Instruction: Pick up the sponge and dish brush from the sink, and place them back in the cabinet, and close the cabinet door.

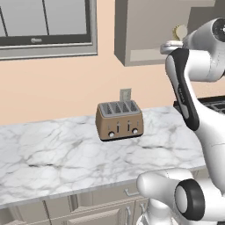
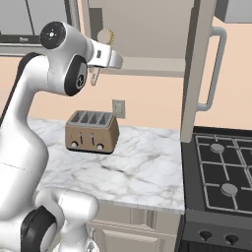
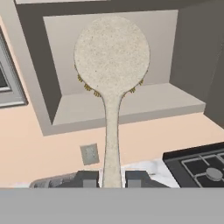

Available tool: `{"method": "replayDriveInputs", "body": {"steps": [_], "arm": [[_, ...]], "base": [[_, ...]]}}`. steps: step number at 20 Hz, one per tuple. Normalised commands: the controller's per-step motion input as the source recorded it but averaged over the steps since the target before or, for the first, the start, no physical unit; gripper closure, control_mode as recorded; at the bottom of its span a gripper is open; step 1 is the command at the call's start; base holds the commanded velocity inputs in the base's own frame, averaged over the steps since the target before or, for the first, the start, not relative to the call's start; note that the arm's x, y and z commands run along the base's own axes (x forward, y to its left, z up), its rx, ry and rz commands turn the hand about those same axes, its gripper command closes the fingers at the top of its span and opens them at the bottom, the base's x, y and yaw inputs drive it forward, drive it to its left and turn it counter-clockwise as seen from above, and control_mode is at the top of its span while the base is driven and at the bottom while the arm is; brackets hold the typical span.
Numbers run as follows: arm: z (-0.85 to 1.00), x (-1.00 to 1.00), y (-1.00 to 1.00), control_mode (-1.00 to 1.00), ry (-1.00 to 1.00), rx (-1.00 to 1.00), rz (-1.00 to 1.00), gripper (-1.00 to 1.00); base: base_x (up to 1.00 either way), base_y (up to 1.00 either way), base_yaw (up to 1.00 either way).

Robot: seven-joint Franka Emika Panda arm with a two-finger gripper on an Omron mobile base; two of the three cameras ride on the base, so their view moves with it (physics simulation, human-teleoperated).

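Brush (image 3: 112,57) held in the gripper (image 3: 112,178), handle clamped between the two fingertips (image 3: 89,178), round cream head up and out ahead of the hand. In the hand view the head sits in front of the open cabinet (image 3: 52,70), over the back wall and just above the bare shelf floor; short yellowish bristles peek out along the lower rim of the head. Whether the head is already past the cabinet's front edge or just short of it cannot be told. From the right base view the brush head (image 2: 105,35) shows at the cabinet opening (image 2: 147,29), above the gripper end (image 2: 106,56) of the raised arm; from the left base view the head (image 1: 180,31) pokes up beside the arm, against the cabinet (image 1: 145,30). Cabinet door (image 2: 197,69) stands open, swung out toward the camera, with its long silver bar handle (image 2: 216,69) on the right face. Below the cabinet: peach wall with an outlet (image 3: 90,154), white marble counter (image 2: 142,167), and a bronze four-slot toaster (image 2: 92,131) standing on it near the wall. Black stove (image 2: 221,172) with burners to the right of the counter, beneath the open door. Window frame (image 1: 48,26) up left on the wall. Beige base units (image 1: 88,211) under the counter edge.
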Motion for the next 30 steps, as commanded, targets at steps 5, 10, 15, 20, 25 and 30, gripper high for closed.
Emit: {"method": "replayDriveInputs", "body": {"steps": [5, 10, 15, 20, 25, 30], "arm": [[0.09, 0.36, 0.00, -1.00, -0.04, 0.00, -0.01, 1.00], [0.01, 0.33, -0.01, -1.00, 0.00, 0.00, 0.00, 1.00], [0.01, 0.38, -0.03, -1.00, 0.00, 0.00, 0.00, 1.00], [0.06, 0.30, -0.06, -1.00, 0.00, 0.00, 0.00, 1.00], [0.17, 0.40, 0.00, -1.00, 0.00, 0.00, 0.00, 1.00], [0.07, 0.37, -0.04, -1.00, 0.00, -0.01, 0.00, 1.00]], "base": [[0.00, 0.00, 0.00], [0.00, 0.00, 0.00], [0.00, 0.00, 0.00], [0.00, 0.00, 0.00], [0.00, 0.00, 0.00], [0.00, 0.00, 0.00]]}}
